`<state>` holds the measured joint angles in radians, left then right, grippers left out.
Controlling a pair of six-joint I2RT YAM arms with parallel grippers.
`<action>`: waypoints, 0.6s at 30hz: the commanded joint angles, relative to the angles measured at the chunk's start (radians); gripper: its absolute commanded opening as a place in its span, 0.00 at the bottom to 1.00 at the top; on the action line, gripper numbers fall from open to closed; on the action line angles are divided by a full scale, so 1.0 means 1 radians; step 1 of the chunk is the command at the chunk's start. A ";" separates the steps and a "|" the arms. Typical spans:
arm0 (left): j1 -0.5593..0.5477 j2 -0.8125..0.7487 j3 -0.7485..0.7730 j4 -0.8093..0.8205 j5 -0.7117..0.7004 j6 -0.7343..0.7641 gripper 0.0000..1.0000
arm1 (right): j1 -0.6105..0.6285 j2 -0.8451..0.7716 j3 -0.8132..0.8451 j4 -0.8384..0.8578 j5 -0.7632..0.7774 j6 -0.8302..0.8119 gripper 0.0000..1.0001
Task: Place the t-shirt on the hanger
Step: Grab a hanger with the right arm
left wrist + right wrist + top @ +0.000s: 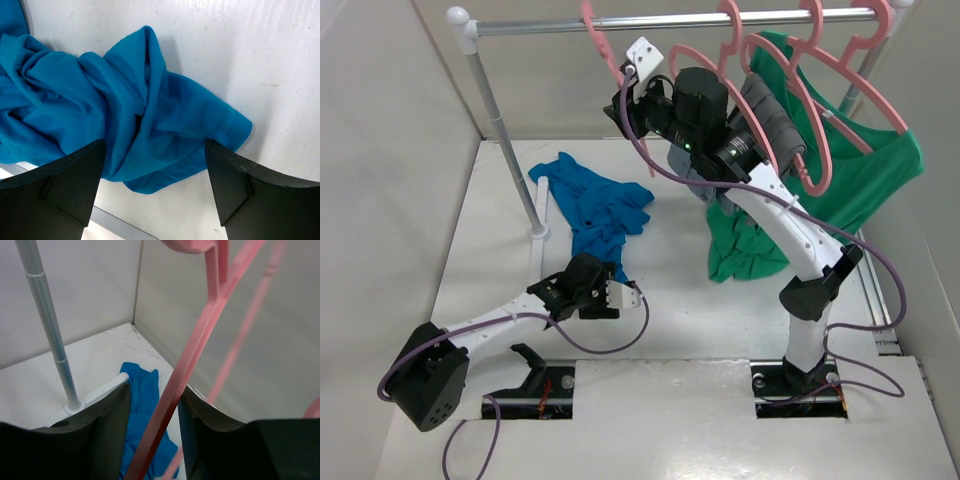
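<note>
Hidden, right arm: from above, the right claw (155, 390) is tucked behind its own wrist and white camera mount, so we cannot see its fingertips there.
Hidden, left arm: the top view also covers the left claw (155, 145) with its wrist; only the wrist camera shows its tips.
Cut off: in the right wrist view the hanger (185, 365) runs out of frame at top and bottom, so we see only a sloping stretch of it.
Hard to make out: a second pink bar (245, 330) beside it is blurred. We cannot tell whether it belongs to the same hanger.
Cloth shape: the t-shirt (600, 210) is crumpled, and we cannot pick out neck or sleeves.
Marks: a small green light (688, 146) glows on the right arm.
Right claw: narrowed around the hanger's sloping arm, raised near the rail (670, 22). The bar lies aslant between both fingers, which have closed on it and hold it.
Left claw: jaws wide, holding nothing, low over the near end of the t-shirt. We cannot tell whether the tips touch the cloth.
T-shirt place: on the white table (720, 300), beside the rail's post (510, 150).
Hanger place: leftmost on the rail, apart from the green shirt (860, 170) and grey trousers (770, 120).
</note>
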<state>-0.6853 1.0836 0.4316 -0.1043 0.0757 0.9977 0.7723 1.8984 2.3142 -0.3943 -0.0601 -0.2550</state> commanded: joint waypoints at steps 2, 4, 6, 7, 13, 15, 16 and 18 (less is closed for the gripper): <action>0.001 -0.008 -0.016 -0.015 -0.017 0.010 0.78 | -0.004 -0.079 -0.045 0.112 -0.040 0.007 0.18; 0.001 -0.008 -0.016 -0.015 -0.017 0.010 0.78 | 0.005 -0.099 -0.073 0.141 -0.040 0.007 0.02; 0.001 -0.008 -0.016 -0.015 -0.017 0.010 0.78 | 0.016 -0.117 -0.110 0.182 -0.040 -0.015 0.00; 0.001 -0.008 -0.016 -0.015 -0.017 0.010 0.78 | 0.016 -0.128 -0.110 0.183 -0.040 -0.015 0.00; 0.001 -0.008 -0.016 -0.015 -0.047 0.010 0.78 | 0.016 -0.128 -0.041 0.192 -0.171 -0.047 0.00; 0.010 -0.008 -0.004 -0.015 -0.057 -0.011 0.78 | 0.016 -0.128 -0.041 0.192 -0.208 -0.047 0.00; 0.010 -0.008 0.022 -0.015 -0.057 -0.024 0.78 | 0.025 -0.149 -0.041 0.192 -0.224 -0.047 0.00; 0.041 -0.008 0.056 -0.015 -0.047 -0.068 0.76 | 0.025 -0.185 -0.084 0.192 -0.244 -0.047 0.00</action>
<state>-0.6739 1.0836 0.4347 -0.1062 0.0410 0.9836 0.7834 1.8080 2.2242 -0.2798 -0.2230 -0.2871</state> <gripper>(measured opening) 0.771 0.468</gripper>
